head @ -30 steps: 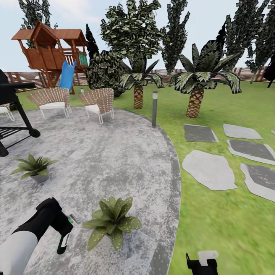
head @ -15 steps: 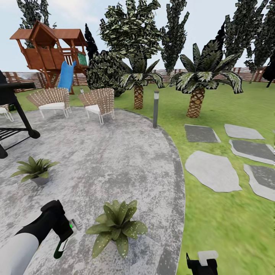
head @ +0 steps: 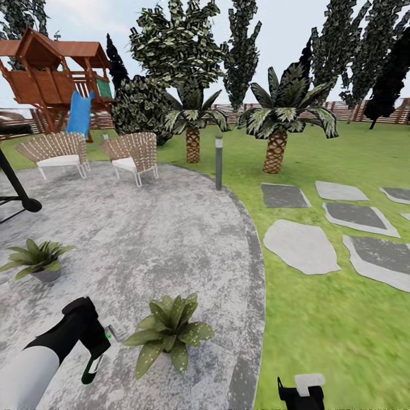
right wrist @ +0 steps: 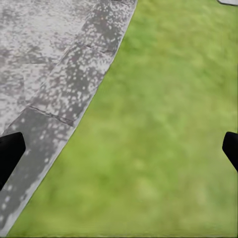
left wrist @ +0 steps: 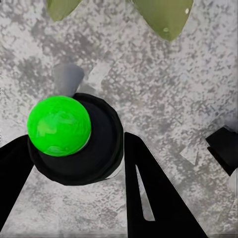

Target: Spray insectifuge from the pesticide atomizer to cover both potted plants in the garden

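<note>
My left gripper (head: 97, 348) is shut on the pesticide atomizer (head: 92, 367), a slim dark green body with a small grey nozzle pointing at the nearer potted plant (head: 168, 333). In the left wrist view the atomizer (left wrist: 64, 134) shows a bright green knob on a black cap between the black fingers (left wrist: 158, 198), above the mottled paving, with leaf tips (left wrist: 166, 15) just beyond. The second potted plant (head: 37, 259) stands farther left on the paving. My right gripper (head: 302, 392) hangs open over the lawn and paving edge (right wrist: 119, 148).
Two wicker chairs (head: 131, 156) and a black grill leg (head: 20, 196) stand at the back of the round paving (head: 159, 239). A lamp post (head: 218, 162), two palms (head: 276, 142), stepping stones (head: 302, 247), a wooden playhouse (head: 51, 74) and the slat fence lie beyond.
The whole picture has shifted left, so the camera has turned a little to the right. The left gripper still holds the atomizer beside the nearer plant; the right gripper has not moved.
</note>
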